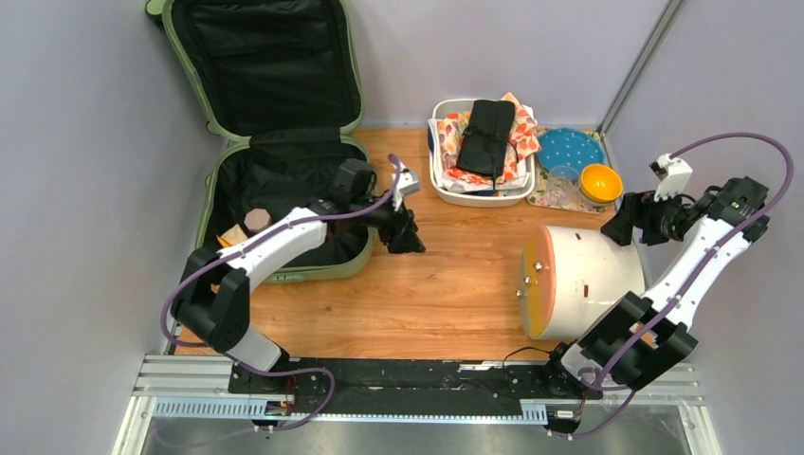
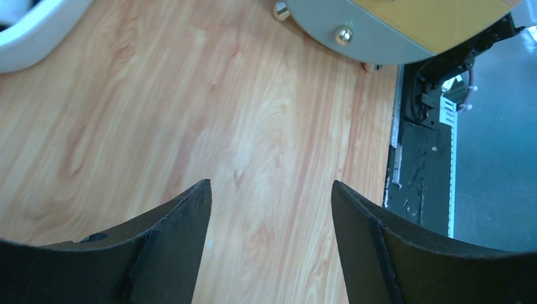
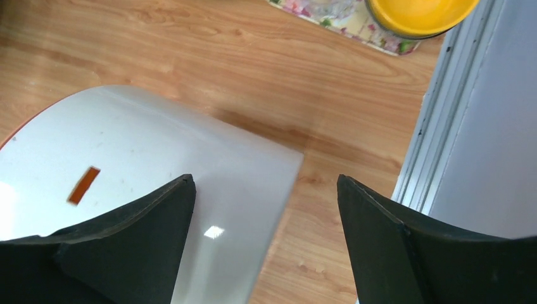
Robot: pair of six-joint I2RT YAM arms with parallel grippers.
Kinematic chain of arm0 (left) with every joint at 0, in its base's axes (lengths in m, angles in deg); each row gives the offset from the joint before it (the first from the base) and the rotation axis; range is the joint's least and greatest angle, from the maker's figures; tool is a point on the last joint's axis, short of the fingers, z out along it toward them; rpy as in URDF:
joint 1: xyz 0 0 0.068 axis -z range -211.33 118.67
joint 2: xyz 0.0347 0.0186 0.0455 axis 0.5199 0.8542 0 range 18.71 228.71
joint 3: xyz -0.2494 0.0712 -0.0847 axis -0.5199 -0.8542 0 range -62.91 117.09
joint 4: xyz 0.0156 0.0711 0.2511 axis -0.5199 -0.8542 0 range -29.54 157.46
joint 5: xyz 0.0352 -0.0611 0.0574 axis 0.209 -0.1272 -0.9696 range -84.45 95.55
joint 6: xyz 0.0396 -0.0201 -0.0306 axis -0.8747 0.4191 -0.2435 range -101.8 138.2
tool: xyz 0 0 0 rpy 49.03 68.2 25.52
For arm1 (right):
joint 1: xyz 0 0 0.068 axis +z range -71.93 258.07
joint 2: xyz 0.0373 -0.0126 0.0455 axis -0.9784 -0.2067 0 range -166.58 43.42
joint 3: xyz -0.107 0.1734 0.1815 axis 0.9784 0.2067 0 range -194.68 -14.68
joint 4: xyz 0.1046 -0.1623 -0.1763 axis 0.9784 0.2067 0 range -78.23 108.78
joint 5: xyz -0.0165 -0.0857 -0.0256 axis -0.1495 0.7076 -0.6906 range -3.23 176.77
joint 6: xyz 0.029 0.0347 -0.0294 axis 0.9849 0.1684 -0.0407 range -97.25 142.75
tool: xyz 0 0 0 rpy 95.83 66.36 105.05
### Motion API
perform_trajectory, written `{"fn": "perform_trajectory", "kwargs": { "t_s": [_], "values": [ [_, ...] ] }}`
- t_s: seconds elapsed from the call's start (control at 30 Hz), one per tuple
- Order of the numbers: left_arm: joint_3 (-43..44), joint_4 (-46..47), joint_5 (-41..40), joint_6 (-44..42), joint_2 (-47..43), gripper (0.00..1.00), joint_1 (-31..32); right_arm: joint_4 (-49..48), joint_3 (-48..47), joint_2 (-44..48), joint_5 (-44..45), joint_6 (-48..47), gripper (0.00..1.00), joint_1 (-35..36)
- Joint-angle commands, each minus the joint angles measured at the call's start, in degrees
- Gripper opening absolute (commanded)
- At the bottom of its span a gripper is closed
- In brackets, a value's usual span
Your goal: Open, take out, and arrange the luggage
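Where the luggage lies: the luggage [image 1: 284,180] is at ten o'clock on the table [image 1: 446,284], already open. Its lower shell is flat on the wood and its lid [image 1: 265,57] stands upright against the far wall.
Long axis: six to twelve o'clock, with the hinge at the far end of the lower shell and the near rim toward the arm bases.
Left gripper: the left gripper [image 1: 406,239] hangs just off the shell's three o'clock rim, jaws spread, with only bare wood between them.
Right gripper: the right gripper [image 1: 626,226] is at three o'clock, behind the cream cylinder [image 1: 588,280]. Its jaws are spread and hold nothing. One finger hangs over the cylinder's wall; whether it touches cannot be told.
Nearer arm: the left, plainly, as its forearm crosses the lower shell. The right is well apart, with the cylinder lying between.
Bearing for the next move: the shell lies at nine o'clock from the left gripper, so a reach would probably go that way and down into the black lining.
Contents: a small brown round thing [image 1: 257,220] and something orange [image 1: 228,239] just beside it lie near the shell's near-left corner. What they are cannot be told.
Edges: the raised green rim stands between gripper and contents, and the side wall is close at the luggage's nine o'clock.
Open room: bare wood between shell and cylinder, at six o'clock from the white tub [image 1: 446,190].
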Motion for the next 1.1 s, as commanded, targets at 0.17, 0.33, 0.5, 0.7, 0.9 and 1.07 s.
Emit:
{"fn": "perform_trajectory", "kwargs": {
  "t_s": [0.17, 0.33, 0.5, 0.7, 0.9, 1.07],
  "values": [
    [12.95, 14.72, -1.84, 12.78, 14.90, 0.74, 12.07, 22.28, 10.59, -4.29, -3.08, -0.63, 0.70, 1.54],
    [14.36, 20.78, -3.43, 15.24, 17.71, 0.74, 15.51, 11.75, 14.46, 1.05, -2.99, 8.68, 0.71, 8.04],
    [14.19, 20.09, -4.04, 15.52, 17.98, 0.74, 15.42, 4.20, 9.48, 0.28, -6.68, 16.76, 0.77, 16.57],
    [11.20, 19.12, -4.92, 14.20, 15.34, 0.75, 13.50, -1.44, -8.98, -4.99, -2.32, 26.26, 0.78, 20.18],
    [10.51, 18.06, -5.10, 12.97, 14.82, 0.74, 13.31, -0.75, -17.09, -4.13, 25.69, 17.42, 0.77, 18.00],
    [9.27, 18.24, -5.89, 9.10, 14.81, 0.73, 15.42, 5.82, -10.68, -2.54, 31.28, 1.54, 0.67, 7.46]
  ]
}}
